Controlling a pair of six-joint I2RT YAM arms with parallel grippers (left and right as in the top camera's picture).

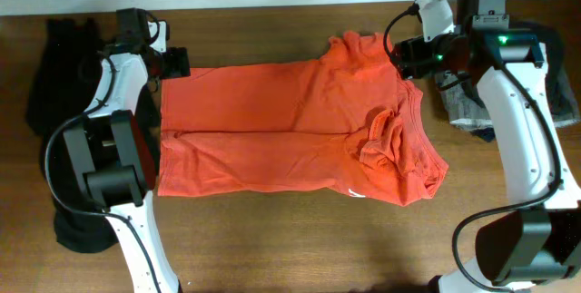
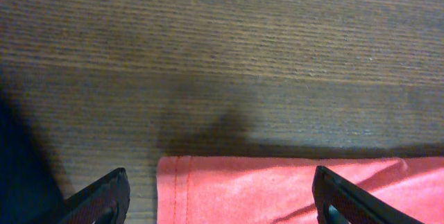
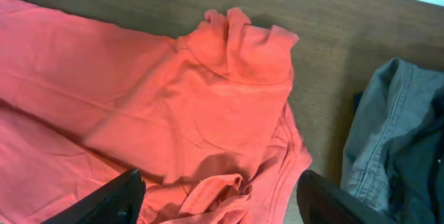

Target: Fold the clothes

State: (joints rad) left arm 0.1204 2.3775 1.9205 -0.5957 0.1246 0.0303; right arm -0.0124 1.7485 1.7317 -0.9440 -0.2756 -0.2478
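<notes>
— Left gripper (image 2: 220,196)?
— Spread wide, the T-shirt (image 2: 291,189) hem corner just below, between its fingers (nothing gripped).
— Right gripper (image 3: 218,197)?
— Wide too; collar ahead, grey garment (image 3: 395,141) to its right.

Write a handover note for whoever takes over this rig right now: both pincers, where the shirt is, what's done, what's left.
Left pincer: open, empty, at the far hem corner of the orange-red T-shirt.
Right pincer: open, empty, over the shirt's collar end.
Shirt: lies sideways on the wooden table, hem toward the left arm, a crease along its length, collar end rumpled.
Done: mostly spread flat; no finished fold that I can confirm.
Left: smooth the bunched end, then fold.
The grey garment and black garment lie off to the sides; probably leave them.
</notes>
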